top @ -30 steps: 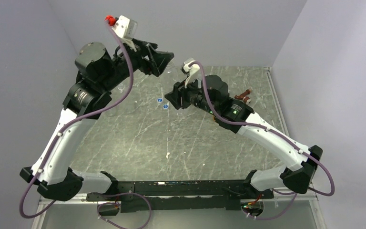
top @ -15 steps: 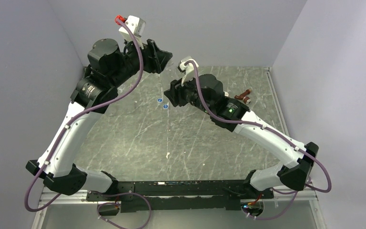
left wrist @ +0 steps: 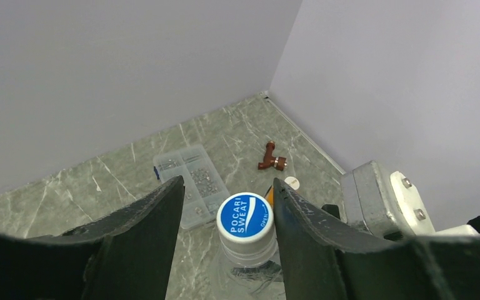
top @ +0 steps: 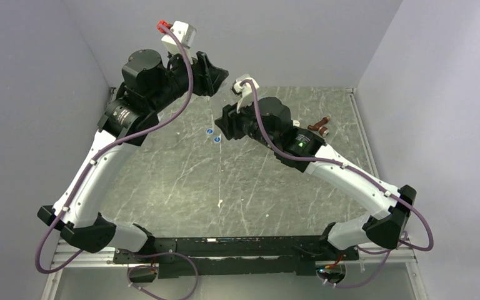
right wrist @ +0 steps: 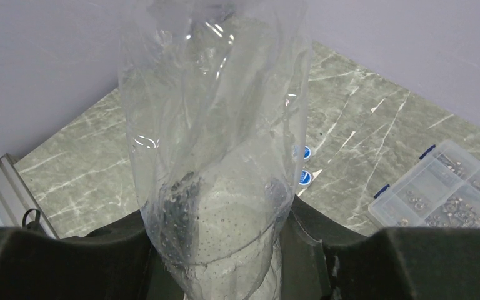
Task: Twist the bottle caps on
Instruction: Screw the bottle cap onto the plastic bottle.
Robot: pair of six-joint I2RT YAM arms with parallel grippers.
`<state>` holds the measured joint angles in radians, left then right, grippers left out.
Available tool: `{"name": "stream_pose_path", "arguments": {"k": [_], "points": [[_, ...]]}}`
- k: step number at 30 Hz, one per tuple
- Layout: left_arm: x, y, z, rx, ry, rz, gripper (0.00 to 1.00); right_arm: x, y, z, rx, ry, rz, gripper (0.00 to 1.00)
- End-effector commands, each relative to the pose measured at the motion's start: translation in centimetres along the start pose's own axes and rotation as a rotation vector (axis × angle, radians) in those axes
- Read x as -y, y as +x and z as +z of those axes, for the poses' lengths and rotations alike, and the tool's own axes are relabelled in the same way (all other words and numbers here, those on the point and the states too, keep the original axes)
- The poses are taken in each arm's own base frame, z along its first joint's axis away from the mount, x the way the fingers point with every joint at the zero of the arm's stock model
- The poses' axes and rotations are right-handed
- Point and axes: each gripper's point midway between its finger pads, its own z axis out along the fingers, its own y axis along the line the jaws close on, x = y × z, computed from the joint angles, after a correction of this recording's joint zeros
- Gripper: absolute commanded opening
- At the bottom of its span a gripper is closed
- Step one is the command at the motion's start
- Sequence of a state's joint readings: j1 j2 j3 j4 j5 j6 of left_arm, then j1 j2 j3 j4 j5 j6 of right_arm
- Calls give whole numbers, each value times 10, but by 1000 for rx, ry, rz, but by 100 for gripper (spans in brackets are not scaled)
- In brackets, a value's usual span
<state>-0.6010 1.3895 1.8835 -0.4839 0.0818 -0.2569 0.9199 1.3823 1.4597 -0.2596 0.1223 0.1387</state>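
Left wrist view: one blue cap [left wrist: 245, 215], printed POCARI SWEAT, sits on the neck of one clear bottle [left wrist: 250, 267], between the two fingers of the left end effector [left wrist: 227, 187]. Its jaws stand at a middling width. The finger on the right of that view is at the cap's edge, while the other is apart from it with desk [left wrist: 69, 194] showing in the gap, so the cap is not clamped. Behind it, one clear compartment box [left wrist: 190, 181] of small metal parts lies flat on the green marbled desk. One brown T-shaped fitting [left wrist: 270, 158] with a metal band lies nearer the far corner. One small white round piece [left wrist: 292, 182] lies between the fitting and the cap.

From the right wrist, the right end effector [right wrist: 219, 237] is closed on the lower body of the same crumpled clear bottle, which stands upright between its fingers. Two loose blue caps lie flat on the desk beyond it, the farther cap [right wrist: 304, 152] and the nearer cap [right wrist: 304, 177], close together but apart.

From the top external camera, both end effectors meet over the far middle of the desk, the left above the right, and the arms hide the bottle. The two loose caps lie just to the left of the right end effector. That makes three caps and one bottle.
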Motion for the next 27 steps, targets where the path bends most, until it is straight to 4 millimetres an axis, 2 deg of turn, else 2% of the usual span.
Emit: {"name": "stream_pose_path", "arguments": {"k": [1, 7, 12, 15, 19, 24, 27], "points": [[8, -18, -4, 49, 26, -13, 55, -4, -29, -5, 73, -3, -6, 7], [11, -13, -3, 28, 45, -16, 32, -4, -30, -6, 75, -6, -10, 7], [18, -8, -6, 1, 85, -28, 24, -9, -37, -10, 88, -50, -24, 5], [24, -5, -10, -18, 113, -28, 18, -20, -46, -21, 112, -170, -17, 4], [42, -9, -27, -6, 214, -13, 9, -47, -57, -53, 165, -466, -17, 4], [94, -10, -64, 19, 539, 29, 5, -81, -69, -103, 220, -844, -27, 4], [120, -15, -89, 43, 715, 41, 4, -99, -71, -125, 217, -1014, -40, 3]]}}
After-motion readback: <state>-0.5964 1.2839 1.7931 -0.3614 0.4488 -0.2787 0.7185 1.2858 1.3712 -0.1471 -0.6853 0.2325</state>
